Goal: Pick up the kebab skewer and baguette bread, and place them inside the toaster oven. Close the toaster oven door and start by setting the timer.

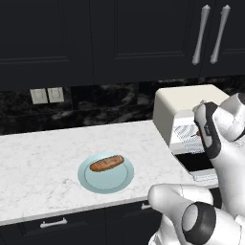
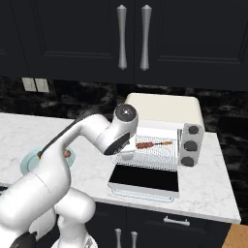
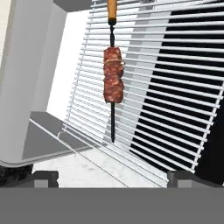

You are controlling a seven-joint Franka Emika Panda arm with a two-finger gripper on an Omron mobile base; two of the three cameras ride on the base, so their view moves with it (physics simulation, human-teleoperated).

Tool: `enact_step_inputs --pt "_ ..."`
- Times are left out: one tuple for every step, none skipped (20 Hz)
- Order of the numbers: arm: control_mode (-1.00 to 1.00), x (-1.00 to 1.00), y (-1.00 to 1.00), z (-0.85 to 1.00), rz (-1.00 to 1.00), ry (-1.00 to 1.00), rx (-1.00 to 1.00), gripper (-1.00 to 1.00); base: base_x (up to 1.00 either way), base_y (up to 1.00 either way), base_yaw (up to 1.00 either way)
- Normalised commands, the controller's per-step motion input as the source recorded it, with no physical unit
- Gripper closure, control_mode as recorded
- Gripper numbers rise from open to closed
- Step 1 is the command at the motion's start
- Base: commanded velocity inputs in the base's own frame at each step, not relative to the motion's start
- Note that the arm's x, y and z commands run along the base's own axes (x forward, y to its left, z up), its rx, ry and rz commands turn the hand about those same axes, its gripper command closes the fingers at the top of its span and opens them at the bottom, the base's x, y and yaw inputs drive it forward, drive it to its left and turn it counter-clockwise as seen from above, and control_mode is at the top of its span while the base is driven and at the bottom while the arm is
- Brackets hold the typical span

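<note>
Lying on the wire rack (image 3: 148, 87) inside the oven (image 2: 164, 109), the skewer (image 3: 113, 81) shows reddish meat chunks on a thin dark stick with an orange handle end, cut off by the top edge of the hand view. Gripper (image 3: 112, 178): only its two dark tips show, set wide apart at the picture's bottom corners with nothing between them, so it is released and empty. Right base view gives skewer (image 2: 152, 144) on the rack, three grey knobs (image 2: 190, 145) down the oven's right side, and the door (image 2: 144, 180) folded down flat, dark glass up; the arm hides the rack's left part. Left base view: arm covers most of the oven (image 1: 184, 106) opening. Baguette (image 1: 106, 163), golden-brown with rounded ends, lies on a pale blue plate (image 1: 105, 181) on the white marble counter (image 1: 43, 158), well left of the oven. Right base view: plate (image 2: 28, 160) mostly hidden behind the arm.
</note>
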Motion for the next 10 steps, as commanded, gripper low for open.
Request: enact_step_inputs --pt "-1.0 -0.74 0.99 0.36 0.13 0.04 -0.17 -1.0 0.0 0.0 0.0" --pt "-1.0 -0.74 1.0 0.31 0.12 0.03 -0.17 -1.0 0.0 0.0 0.0" --pt "-1.0 -0.78 1.0 0.25 0.12 0.0 -0.16 -1.0 0.0 0.0 0.0" --pt "-1.0 -0.69 1.0 0.18 0.11 0.0 -0.13 -1.0 0.0 0.0 0.0" --pt "-1.0 -0.56 1.0 0.14 0.1 0.0 -0.11 -1.0 0.0 0.0 0.0" --pt "-1.0 -0.36 1.0 0.0 0.07 0.0 -0.1 -1.0 0.0 0.0 0.0" --pt "-1.0 -0.29 1.0 0.0 0.07 0.0 -0.11 -1.0 0.0 0.0 0.0" --pt "-1.0 -0.24 1.0 0.0 0.05 0.0 -0.12 -1.0 0.0 0.0 0.0" --pt "-1.0 -0.15 1.0 0.0 0.05 0.0 -0.13 -1.0 0.0 0.0 0.0" --pt "-1.0 -0.14 1.0 0.0 0.05 0.0 -0.11 -1.0 0.0 0.0 0.0"
